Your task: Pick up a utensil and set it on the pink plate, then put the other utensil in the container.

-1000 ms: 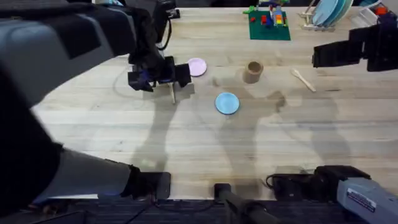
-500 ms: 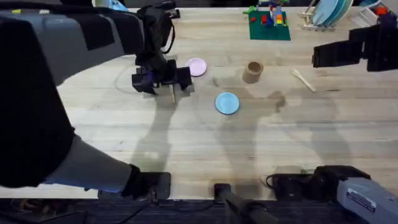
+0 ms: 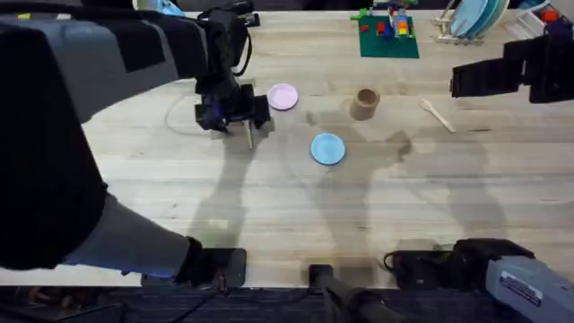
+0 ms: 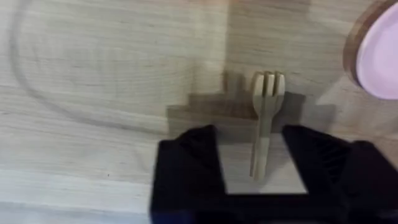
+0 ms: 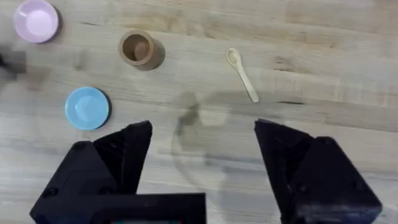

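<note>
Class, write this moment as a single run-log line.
left end effector: open around fork, beside pink plate | right end effector: open, above table | spoon: on table | cup: empty

Overhead: fixed above the arm bases, looking down and forward across the table (image 3: 296,215).
Left wrist: close, facing straight down at the fork (image 4: 264,121) and pink plate (image 4: 379,53) edge.
Right wrist: high, facing down; shares the container (image 5: 138,48), blue plate (image 5: 87,107) and spoon (image 5: 241,73) with overhead.
</note>
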Motion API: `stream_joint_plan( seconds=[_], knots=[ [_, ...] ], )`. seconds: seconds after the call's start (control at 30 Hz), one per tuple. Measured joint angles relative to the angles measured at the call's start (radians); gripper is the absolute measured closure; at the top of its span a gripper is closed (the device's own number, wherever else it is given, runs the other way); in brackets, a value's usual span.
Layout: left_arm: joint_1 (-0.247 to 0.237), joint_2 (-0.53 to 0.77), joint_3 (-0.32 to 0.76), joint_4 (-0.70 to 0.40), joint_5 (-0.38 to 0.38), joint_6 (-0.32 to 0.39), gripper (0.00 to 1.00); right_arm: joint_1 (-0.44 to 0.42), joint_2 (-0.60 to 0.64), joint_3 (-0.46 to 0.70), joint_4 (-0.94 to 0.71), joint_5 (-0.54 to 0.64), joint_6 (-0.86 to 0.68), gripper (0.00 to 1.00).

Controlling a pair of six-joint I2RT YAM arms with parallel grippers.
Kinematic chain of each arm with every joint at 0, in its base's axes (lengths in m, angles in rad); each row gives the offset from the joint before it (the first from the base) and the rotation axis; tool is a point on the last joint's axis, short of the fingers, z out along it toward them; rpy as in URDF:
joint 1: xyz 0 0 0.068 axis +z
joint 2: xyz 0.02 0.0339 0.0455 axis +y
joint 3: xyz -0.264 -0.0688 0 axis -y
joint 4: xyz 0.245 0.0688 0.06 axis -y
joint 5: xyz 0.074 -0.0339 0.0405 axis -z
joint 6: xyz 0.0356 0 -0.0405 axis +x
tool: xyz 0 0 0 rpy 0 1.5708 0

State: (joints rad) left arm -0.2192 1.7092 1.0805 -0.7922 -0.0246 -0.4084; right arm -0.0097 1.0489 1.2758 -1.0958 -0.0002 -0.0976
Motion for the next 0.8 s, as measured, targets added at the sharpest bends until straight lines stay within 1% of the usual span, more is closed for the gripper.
stream_joint_plan(
  seconds=[0.13,0.17,0.2,0.23,0.57,0.73,0.77,0.8],
  knots=[
    [0.0,0.0,0.0,0.0,0.001,0.0,0.715,0.0,0.0,0.0,0.0,0.0,0.0,0.007],
    [0.0,0.0,0.0,0.0,0.002,-0.002,0.799,0.0,0.0,0.0,0.0,0.0,0.0,0.007],
    [0.0,0.0,0.0,0.0,0.003,-0.002,0.906,0.0,0.0,0.0,0.0,0.0,0.0,0.007],
    [0.0,0.0,0.0,0.001,0.003,-0.003,0.94,0.0,0.0,0.0,0.0,0.0,0.0,0.007],
    [-0.001,0.0,0.002,-0.003,0.003,-0.003,0.957,0.0,0.0,0.0,0.0,0.0,0.0,0.007],
    [-0.001,0.001,0.027,-0.078,0.003,-0.003,0.96,0.0,0.0,0.0,0.0,0.0,0.0,0.007],
    [-0.001,0.006,0.19,-0.209,0.015,0.009,0.96,0.0,0.0,0.0,0.0,0.0,0.0,0.007],
    [-0.001,0.006,0.215,-0.223,0.023,0.014,0.96,0.0,0.0,0.0,0.0,0.0,0.0,0.007]
  ],
)
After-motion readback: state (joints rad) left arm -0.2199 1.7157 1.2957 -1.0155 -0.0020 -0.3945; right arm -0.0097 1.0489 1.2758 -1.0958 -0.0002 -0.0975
